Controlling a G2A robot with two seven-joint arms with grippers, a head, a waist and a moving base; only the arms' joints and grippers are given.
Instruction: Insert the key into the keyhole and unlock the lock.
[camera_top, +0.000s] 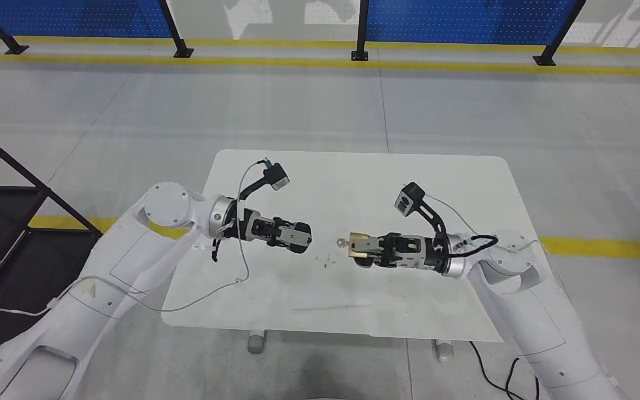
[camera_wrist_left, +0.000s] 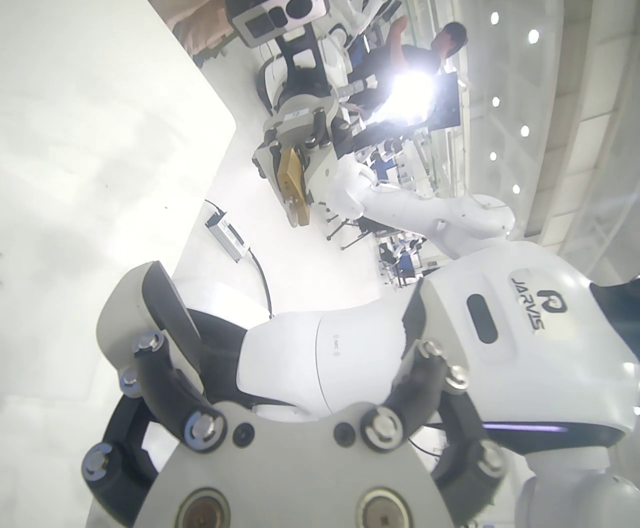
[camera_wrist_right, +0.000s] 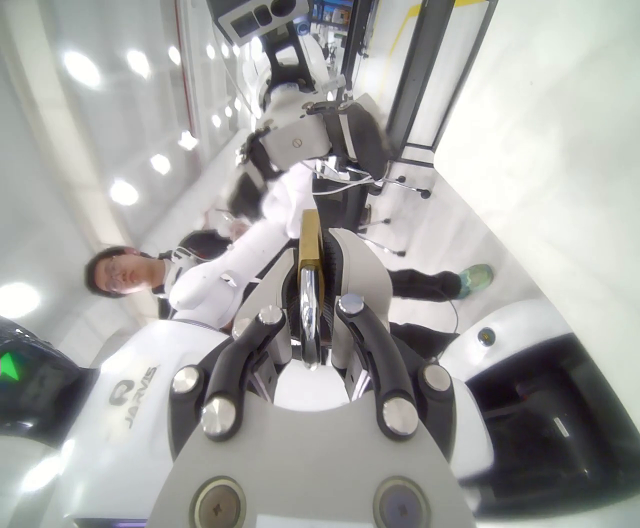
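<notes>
My right gripper (camera_top: 362, 246) is shut on a brass padlock (camera_top: 357, 247) and holds it above the middle of the white table (camera_top: 330, 180). In the right wrist view the padlock (camera_wrist_right: 310, 245) stands edge-on between the fingers, its steel shackle (camera_wrist_right: 309, 310) toward the wrist. A small silvery key (camera_top: 343, 241) sticks out of the lock's end that faces the other arm. My left gripper (camera_top: 298, 237) hovers a short way off, facing the lock, open with nothing in it. From the left wrist view its fingers (camera_wrist_left: 160, 300) are spread wide, and the padlock (camera_wrist_left: 292, 182) shows farther off.
A thin cable (camera_top: 240, 280) hangs from the left arm and trails over the table's near left part. A few dark specks (camera_top: 325, 262) lie near the centre. Blue barriers (camera_top: 450, 20) and yellow floor lines run behind the table.
</notes>
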